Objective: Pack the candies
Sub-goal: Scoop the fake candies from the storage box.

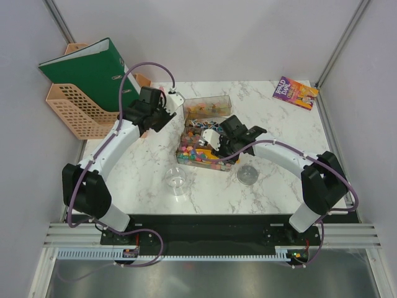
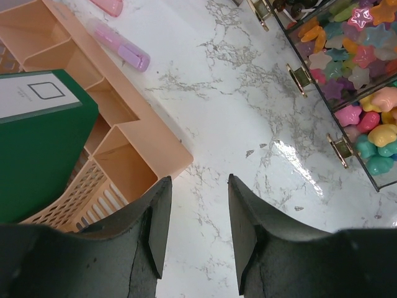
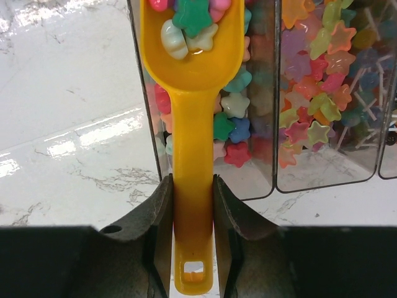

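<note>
The candies are small coloured stars and blobs filling a clear compartment box at the table's middle. My right gripper is shut on the handle of an orange-yellow scoop, whose bowl holds a few candies above the box's near compartment. In the top view the right gripper sits over the box's front end. My left gripper is open with nothing between its fingers, above bare marble left of the box, where more candies show. From above, the left gripper hangs beside the box's far-left corner.
A clear cup and a round clear lid sit on the marble in front of the box. A peach desk organiser with a green binder stands far left. A book lies at the far right corner. Pink items lie near the organiser.
</note>
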You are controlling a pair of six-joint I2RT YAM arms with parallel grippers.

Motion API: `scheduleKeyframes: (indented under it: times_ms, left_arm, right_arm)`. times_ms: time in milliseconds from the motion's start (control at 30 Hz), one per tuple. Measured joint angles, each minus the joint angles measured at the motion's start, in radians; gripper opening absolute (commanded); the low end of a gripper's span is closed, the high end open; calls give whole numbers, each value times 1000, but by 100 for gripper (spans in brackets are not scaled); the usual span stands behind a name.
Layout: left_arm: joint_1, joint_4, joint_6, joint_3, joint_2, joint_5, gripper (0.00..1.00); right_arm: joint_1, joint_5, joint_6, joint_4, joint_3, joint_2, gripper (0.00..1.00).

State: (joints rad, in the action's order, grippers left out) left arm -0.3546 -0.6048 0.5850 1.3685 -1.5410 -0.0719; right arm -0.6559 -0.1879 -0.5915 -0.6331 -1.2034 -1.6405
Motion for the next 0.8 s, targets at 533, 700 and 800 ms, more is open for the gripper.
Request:
scheduleKeyframes:
  times_ms: [533,700,800]
  left_arm:
    - [0,-1,0,1,-18,-2,49]
    - [0,-1,0,1,-18,-2,49]
    - [0,-1,0,1,-18,-3,49]
  right_arm:
    - [15,-26,-7,113,77,-11,21]
    - [15,-30,-7,114,75,-17,35]
    - [16,-40,-7,127,69,-28,37]
